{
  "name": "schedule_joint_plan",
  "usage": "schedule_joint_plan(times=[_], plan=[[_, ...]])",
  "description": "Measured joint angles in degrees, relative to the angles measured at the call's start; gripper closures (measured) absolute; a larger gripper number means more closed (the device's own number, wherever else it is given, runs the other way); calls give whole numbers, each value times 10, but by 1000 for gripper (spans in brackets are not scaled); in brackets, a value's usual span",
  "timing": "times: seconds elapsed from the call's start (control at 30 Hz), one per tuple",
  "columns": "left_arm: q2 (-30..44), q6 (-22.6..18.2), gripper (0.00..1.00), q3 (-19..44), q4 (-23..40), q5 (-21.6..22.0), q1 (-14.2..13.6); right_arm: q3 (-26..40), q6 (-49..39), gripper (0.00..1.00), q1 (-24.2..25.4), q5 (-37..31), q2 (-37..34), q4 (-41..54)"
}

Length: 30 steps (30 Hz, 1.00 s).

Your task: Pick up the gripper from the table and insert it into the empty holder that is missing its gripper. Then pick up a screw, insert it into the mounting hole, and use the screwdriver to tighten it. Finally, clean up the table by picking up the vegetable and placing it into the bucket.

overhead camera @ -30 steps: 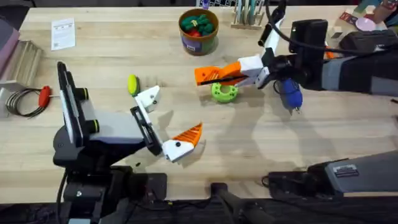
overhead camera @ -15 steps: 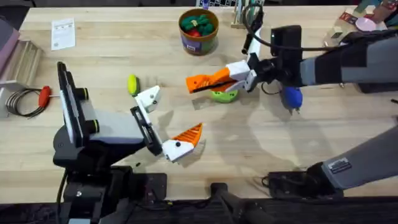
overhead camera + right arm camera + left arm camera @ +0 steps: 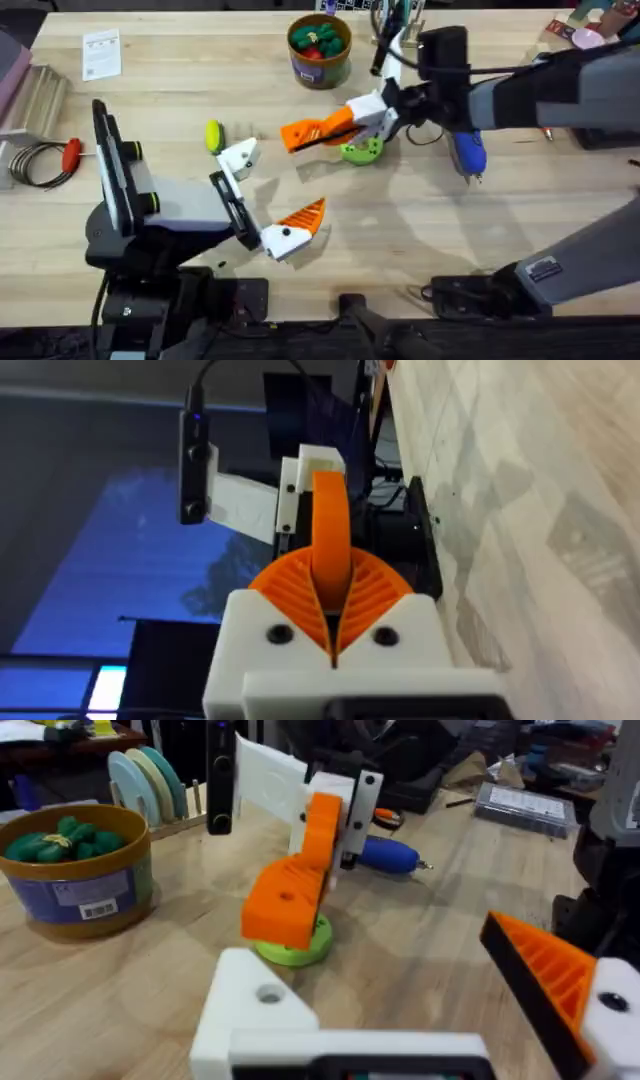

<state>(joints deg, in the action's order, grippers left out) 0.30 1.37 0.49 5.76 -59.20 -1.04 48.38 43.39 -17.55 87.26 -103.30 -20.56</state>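
The wooden table (image 3: 200,80) carries everything; the right arm (image 3: 560,85) reaches in from the right across the far half, while the left arm (image 3: 160,205) sits low at the near left; the bucket (image 3: 318,64) stands at the far middle with green and red toys already in it; the screwdriver (image 3: 467,152) lies untouched under the right arm, just right of a green disc (image 3: 360,150); the left gripper (image 3: 278,190) is spread wide, one orange finger on its near side and the bare white holder (image 3: 238,157) on its far side, with nothing between them; the right gripper (image 3: 300,132) hovers just right of that holder, above the disc, its two ribbed fingers (image 3: 375,592) pressed together on what looks like the gripper (image 3: 330,525), an orange wedge standing out ahead of them; the vegetable (image 3: 213,136) rests on the table just left of the holder; no screw is large enough to make out; by my reading the wedge is picked up but not yet seated, so the insertion is in hand, and the screw, the tightening and the clearing of the vegetable into the bucket all remain.
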Motion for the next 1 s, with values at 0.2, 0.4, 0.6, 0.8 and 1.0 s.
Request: schedule_joint_plan(times=[0.2, 0.4, 0.6, 0.8, 1.0], plan=[[0, 0, 15, 0, 0, 0, 0, 9, -12, 993, -43, 0, -8, 1], [0, 0, 15, 0, 0, 0, 0, 26, -13, 993, -68, 0, -12, 17], [0, 0, 15, 0, 0, 0, 0, 27, -14, 993, -85, 0, -20, 38], [0, 0, 15, 0, 0, 0, 0, 27, -15, 993, -98, 0, -20, 39], [0, 0, 14, 0, 0, 0, 0, 28, -19, 993, -100, 0, -20, 39]])
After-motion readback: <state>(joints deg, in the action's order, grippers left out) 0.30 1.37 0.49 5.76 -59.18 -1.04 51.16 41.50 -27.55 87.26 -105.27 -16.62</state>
